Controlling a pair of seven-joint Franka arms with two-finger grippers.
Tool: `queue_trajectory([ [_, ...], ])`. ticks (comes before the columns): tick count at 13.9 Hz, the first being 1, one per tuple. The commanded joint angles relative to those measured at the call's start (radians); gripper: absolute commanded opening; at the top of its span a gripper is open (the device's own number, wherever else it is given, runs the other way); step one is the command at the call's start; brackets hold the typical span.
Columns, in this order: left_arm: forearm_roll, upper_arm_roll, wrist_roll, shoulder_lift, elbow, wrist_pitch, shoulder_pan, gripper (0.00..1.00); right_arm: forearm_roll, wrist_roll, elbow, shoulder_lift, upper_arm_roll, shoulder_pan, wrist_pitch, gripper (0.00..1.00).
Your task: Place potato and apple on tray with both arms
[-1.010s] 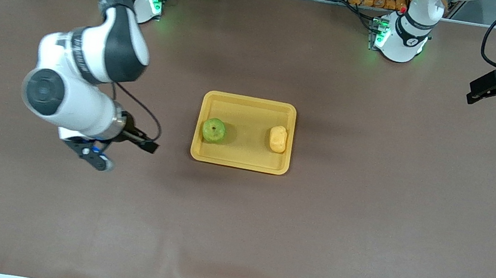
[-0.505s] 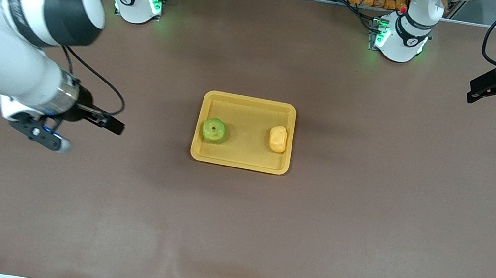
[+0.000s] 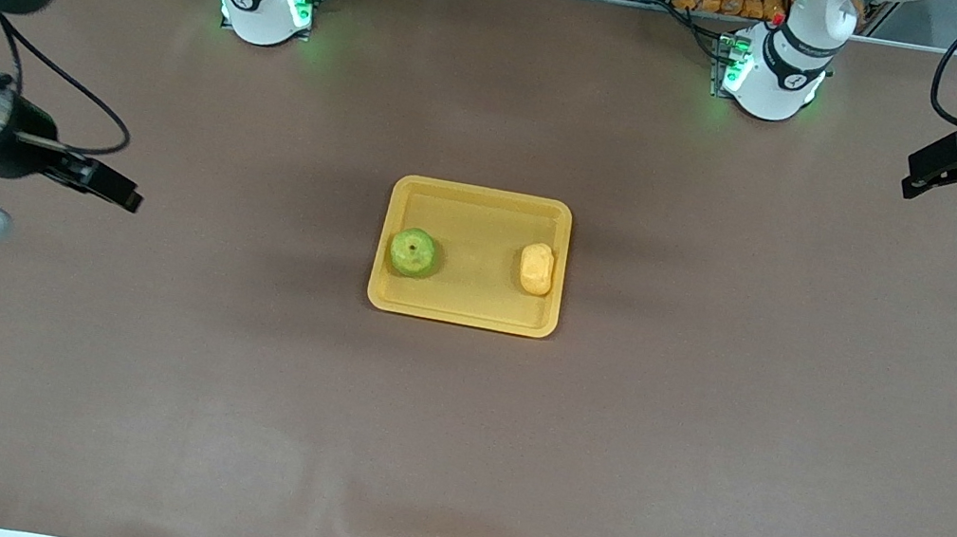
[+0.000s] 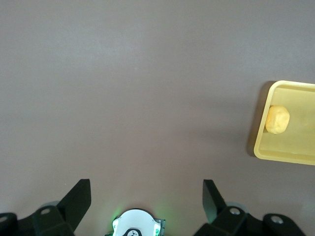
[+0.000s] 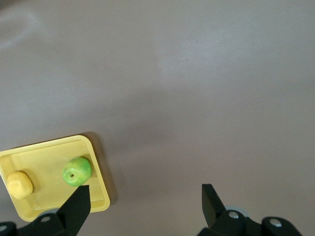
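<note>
My right gripper (image 5: 142,201) up over counter at right arm's end, jaws spread wide, empty. My left gripper (image 4: 146,196) raised at left arm's end, jaws apart, empty.

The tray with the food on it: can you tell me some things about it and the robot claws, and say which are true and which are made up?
1. The apple sits in the tray. True.
2. The potato lies on the bare table. False: it is in the tray too, toward the left arm's end.
3. The apple and potato touch each other. False: bare tray floor shows between them.
4. The left claw is open and holds nothing. True.
5. The right claw grips the apple. False: it is open and empty, over bare table toward the right arm's end.
</note>
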Motion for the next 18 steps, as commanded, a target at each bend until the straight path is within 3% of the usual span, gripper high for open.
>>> queue_trajectory([
  [1, 0.003, -0.003, 0.018, -0.017, 0.014, -0.012, 0.005, 1.0, -0.013, -0.008, -0.035, -0.066, -0.018, 0.002, -0.009, 1.0],
  [5, 0.004, -0.004, 0.015, -0.018, 0.012, -0.013, 0.006, 1.0, -0.019, -0.01, -0.032, -0.101, -0.061, -0.001, -0.043, 1.0],
  [8, 0.003, -0.003, 0.015, -0.02, 0.012, -0.02, 0.006, 1.0, -0.047, -0.026, -0.035, -0.122, -0.049, -0.03, -0.052, 1.0],
  [11, 0.003, -0.004, 0.015, -0.023, 0.014, -0.02, 0.006, 1.0, -0.047, -0.082, -0.035, -0.145, 0.043, -0.15, -0.06, 1.0],
  [13, 0.003, -0.004, 0.018, -0.026, 0.012, -0.02, 0.006, 1.0, -0.067, -0.1, -0.044, -0.159, 0.136, -0.245, -0.071, 1.0],
  [15, 0.003, -0.006, 0.018, -0.028, 0.014, -0.026, 0.006, 1.0, -0.103, -0.108, -0.067, -0.179, 0.234, -0.331, -0.065, 1.0],
  [18, 0.003, -0.009, 0.018, -0.028, 0.014, -0.027, 0.005, 1.0, -0.105, -0.163, -0.144, -0.228, 0.322, -0.432, -0.034, 1.0],
])
